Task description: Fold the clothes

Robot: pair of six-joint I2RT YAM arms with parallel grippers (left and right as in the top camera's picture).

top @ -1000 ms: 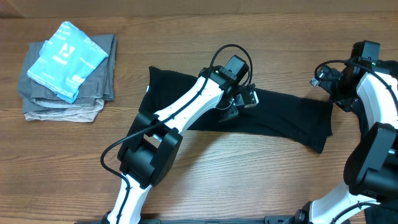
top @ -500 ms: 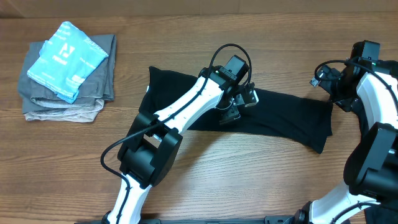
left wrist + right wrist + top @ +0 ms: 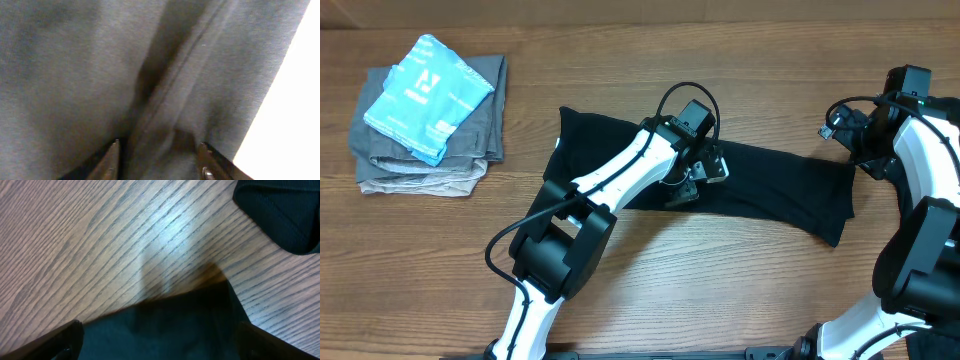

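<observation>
The clothes (image 3: 780, 190) are one black garment lying as a long folded strip across the middle of the table. My left gripper (image 3: 698, 180) is down on the strip's middle. In the left wrist view dark fabric (image 3: 75, 75) fills most of the frame. The left gripper (image 3: 160, 160) stands partly open, its fingertips (image 3: 112, 160) either side of a raised fold. My right gripper (image 3: 840, 128) hovers at the strip's far right end. In the right wrist view it (image 3: 160, 347) is wide open over the black fabric's edge (image 3: 165, 325), holding nothing. Another bit of black cloth (image 3: 280, 215) shows at top right.
At the far left of the table lies a stack of grey folded garments (image 3: 420, 175), with a light-blue folded garment (image 3: 428, 95) with white print on top. Bare wooden tabletop (image 3: 720, 290) surrounds the black strip.
The left gripper has shifted slightly toward the near-left over the fabric and its jaw gap has wavered. The right arm has not moved.
</observation>
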